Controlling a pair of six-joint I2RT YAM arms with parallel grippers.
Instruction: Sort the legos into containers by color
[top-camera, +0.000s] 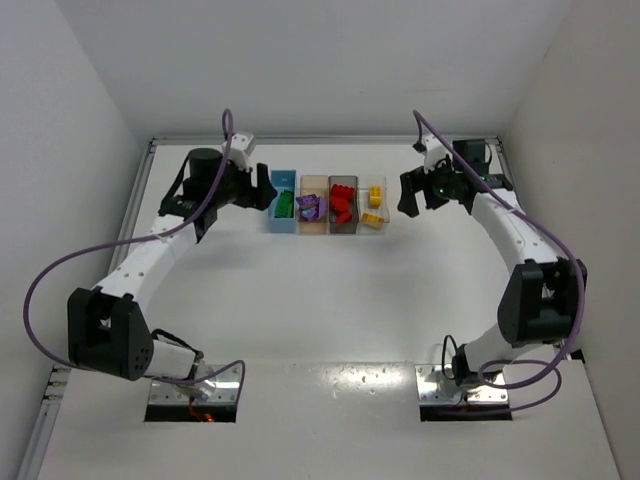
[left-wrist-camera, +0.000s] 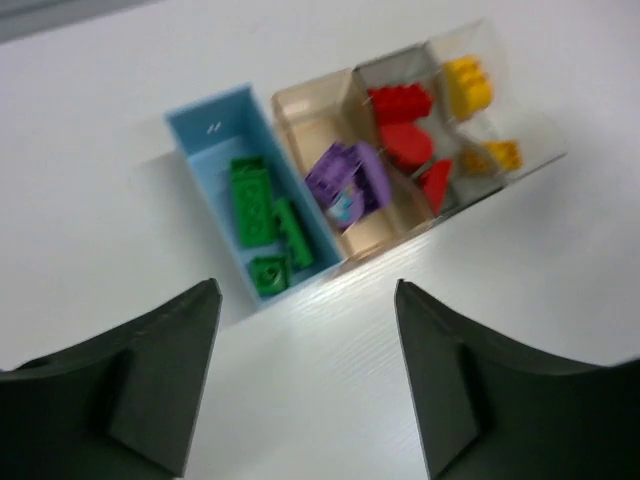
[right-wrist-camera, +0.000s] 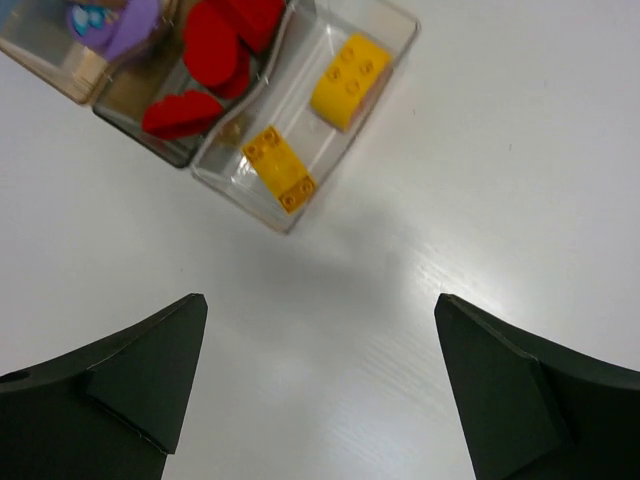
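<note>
Four bins stand side by side at the far middle of the table. The blue bin (top-camera: 283, 196) (left-wrist-camera: 205, 140) holds green legos (left-wrist-camera: 258, 215). The tan bin (top-camera: 313, 222) (left-wrist-camera: 300, 110) holds purple legos (left-wrist-camera: 350, 180). The dark grey bin (top-camera: 343, 182) (left-wrist-camera: 392, 65) holds red legos (left-wrist-camera: 405, 125) (right-wrist-camera: 215, 50). The clear bin (top-camera: 374, 205) (right-wrist-camera: 385, 35) holds two yellow legos (right-wrist-camera: 348, 80). My left gripper (top-camera: 268, 194) (left-wrist-camera: 308, 300) is open and empty, left of the blue bin. My right gripper (top-camera: 408, 196) (right-wrist-camera: 320, 310) is open and empty, right of the clear bin.
White walls close the table in at the back and both sides. Purple cables loop from both arms. The arm bases (top-camera: 195, 385) sit at the near edge.
</note>
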